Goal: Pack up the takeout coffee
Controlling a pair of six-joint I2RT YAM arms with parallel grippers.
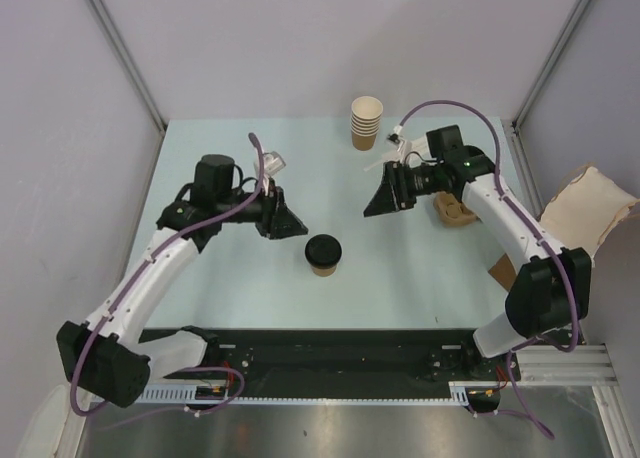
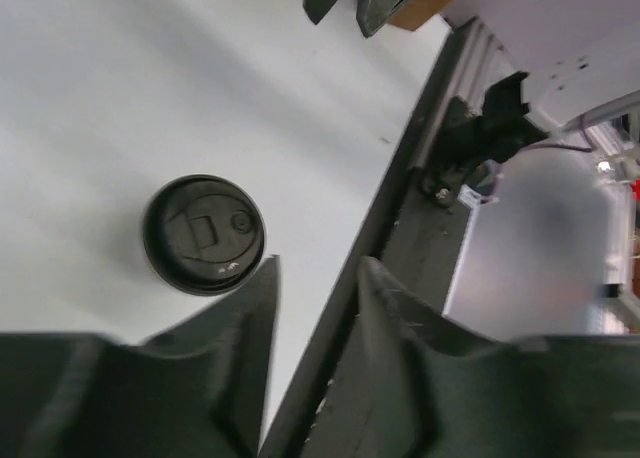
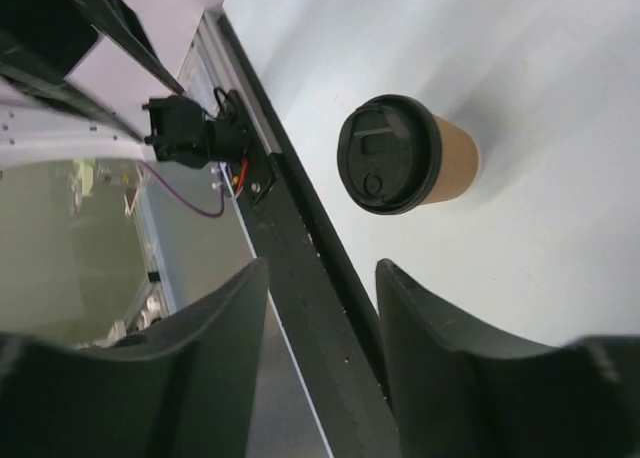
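We see the takeout coffee (image 1: 323, 254), a small tan-brown paper cup under a round black plastic lid, standing upright on the pale table (image 1: 240, 288) between the 2 arms. It sits below the gap that separates their pincers.

The left pincer (image 1: 288, 221) hangs near the cup, on its left and slightly farther from the bases. Its 2 dark fingers are parted by a clear gap and grip nothing. In its wrist view, the lid lies just beside the tip of the left-hand finger, outside the gap. They do not touch.

The right pincer (image 1: 380, 196) hovers to the cup's right and farther back, apart from it. It is likewise spread wide and empty. In its wrist view, the cup stands beyond the fingertips, off towards the right-hand finger.

A black rail (image 3: 300, 238) at the table's near edge runs through the gap between the fingers in both wrist views.

Behind the right pincer stands a stack of lidless tan paper cups (image 1: 366, 123). A brown moulded-pulp tray (image 1: 455, 211) lies beside that pincer's wrist, partly hidden by the arm.
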